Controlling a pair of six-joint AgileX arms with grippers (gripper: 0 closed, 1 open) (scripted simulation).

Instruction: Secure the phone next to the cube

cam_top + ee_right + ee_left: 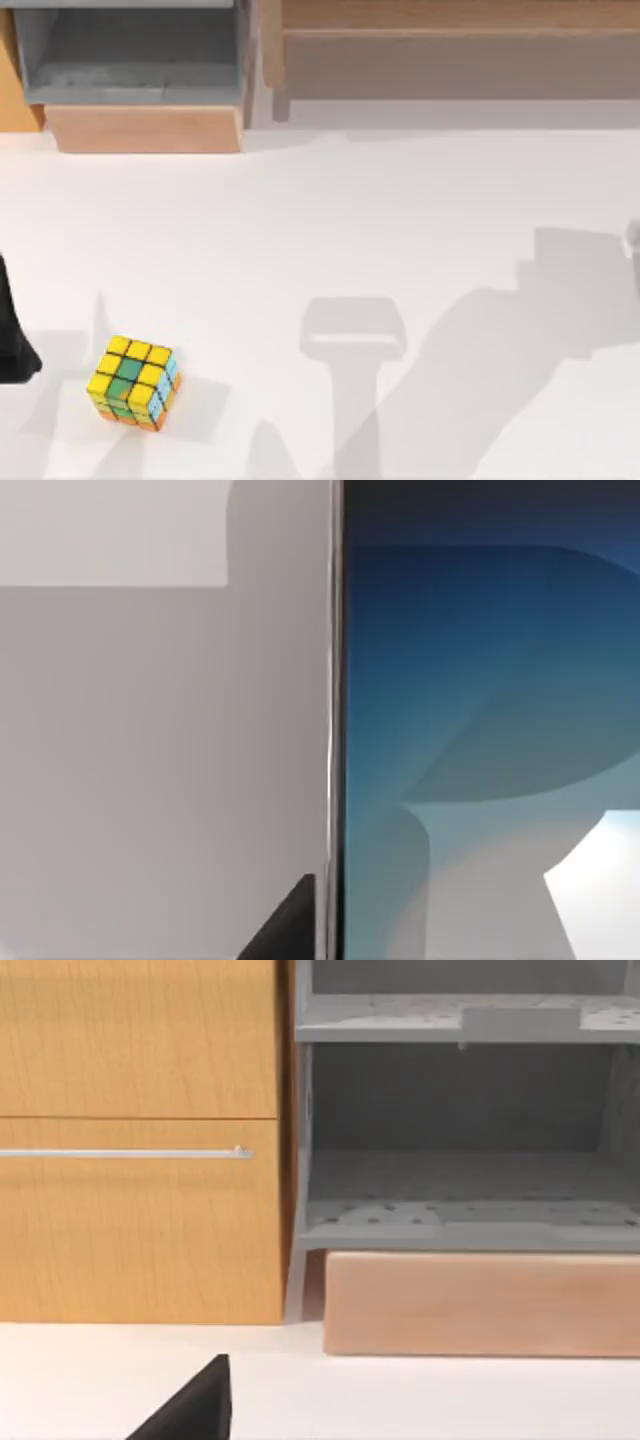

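The cube (133, 382) sits on the white table near the front left, its top mostly yellow with green squares, its sides light blue and orange. The phone (480, 680) looms very close in the right wrist view, with a blue-gradient screen and a thin silver edge running straight down the picture. A dark part of my right gripper (290, 925) lies just beside that edge. My right arm (633, 236) peeks in at the table's right edge. My left arm (12, 345) stays parked at the left edge, just left of the cube, and a dark bit of its gripper (190, 1415) hangs over the table.
A grey open shelf unit (130, 50) on a wooden base (145, 128) stands at the back left, beside a wooden cabinet (140, 1140) with a metal handle. A long wooden piece (460, 60) runs along the back right. Arm shadows fall across the front middle.
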